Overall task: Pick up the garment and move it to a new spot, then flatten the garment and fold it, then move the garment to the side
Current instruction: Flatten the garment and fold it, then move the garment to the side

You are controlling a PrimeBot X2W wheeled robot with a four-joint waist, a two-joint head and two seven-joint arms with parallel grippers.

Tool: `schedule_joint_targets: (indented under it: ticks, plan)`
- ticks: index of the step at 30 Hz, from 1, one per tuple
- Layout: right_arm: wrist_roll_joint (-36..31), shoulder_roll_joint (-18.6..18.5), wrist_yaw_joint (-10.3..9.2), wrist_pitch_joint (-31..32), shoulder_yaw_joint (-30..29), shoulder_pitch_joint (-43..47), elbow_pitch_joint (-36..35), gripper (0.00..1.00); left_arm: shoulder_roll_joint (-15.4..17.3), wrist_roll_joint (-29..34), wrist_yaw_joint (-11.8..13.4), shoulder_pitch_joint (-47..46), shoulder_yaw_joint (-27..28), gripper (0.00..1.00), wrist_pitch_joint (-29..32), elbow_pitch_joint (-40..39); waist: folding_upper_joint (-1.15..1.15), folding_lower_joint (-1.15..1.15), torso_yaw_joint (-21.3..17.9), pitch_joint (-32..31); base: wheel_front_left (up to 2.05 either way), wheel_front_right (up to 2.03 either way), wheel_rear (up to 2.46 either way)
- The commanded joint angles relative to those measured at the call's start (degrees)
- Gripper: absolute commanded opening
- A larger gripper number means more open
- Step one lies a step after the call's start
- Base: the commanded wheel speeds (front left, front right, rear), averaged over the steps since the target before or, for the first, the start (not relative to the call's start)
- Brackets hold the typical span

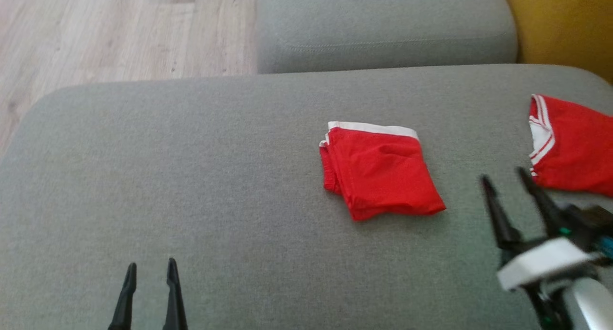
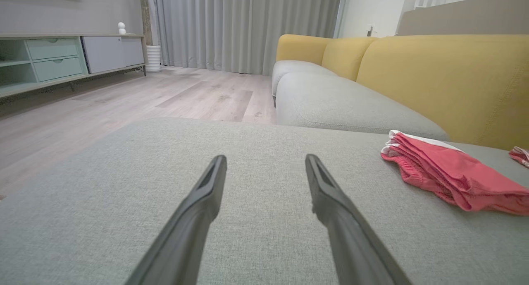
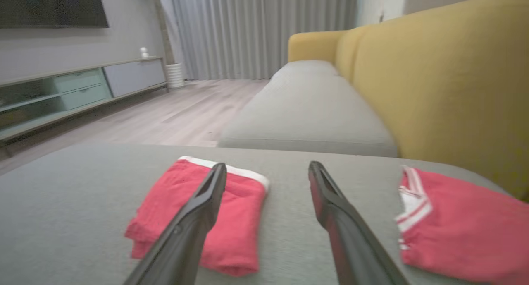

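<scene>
Folded red garment (image 1: 380, 169) centre-right of frame on grey cushion (image 1: 191, 176). Left gripper (image 1: 151, 264) lower left, fingers parted, empty. Right gripper (image 1: 504, 174) lower right, fingers parted, empty, near second red garment (image 1: 572, 145).

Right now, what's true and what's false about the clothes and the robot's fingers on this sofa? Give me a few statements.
The folded red garment lies on the grey cushion. True.
The right arm's fingers clamp it. False: they stand open beside it, holding nothing.
A second red garment with white stripes lies towards the yellow backrest. True.
The left arm's fingers hold cloth. False: they are open over bare cushion.
</scene>
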Motion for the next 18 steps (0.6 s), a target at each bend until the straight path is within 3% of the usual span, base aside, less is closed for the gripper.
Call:
schedule_joint_targets:
  ticks: [1, 9, 18]
  plan:
    - [-2.2, 0.6, 0.43, -2.6, -2.3, 1.5, -2.9, 1.00, 0.3, 0.7, -0.8, -1.0, 3.1, 1.00, -0.3, -1.4, 0.00, 0.01, -0.3, -0.6, 0.00, 0.00, 0.00]
    - [-5.6, 5.0, 0.43, -6.5, -8.4, 9.7, -3.1, 1.00, -0.1, 1.1, -2.5, 3.0, 4.7, 1.00, -0.3, 0.9, 0.00, 0.01, 0.3, -2.4, 0.00, 0.00, 0.00]
    - [-6.8, 7.6, 0.43, -7.4, -8.2, 9.6, -0.4, 1.00, -0.3, 1.6, -3.0, 3.9, 5.4, 1.00, -0.3, 1.7, 0.00, 0.01, 1.7, -2.7, 0.00, 0.00, 0.00]
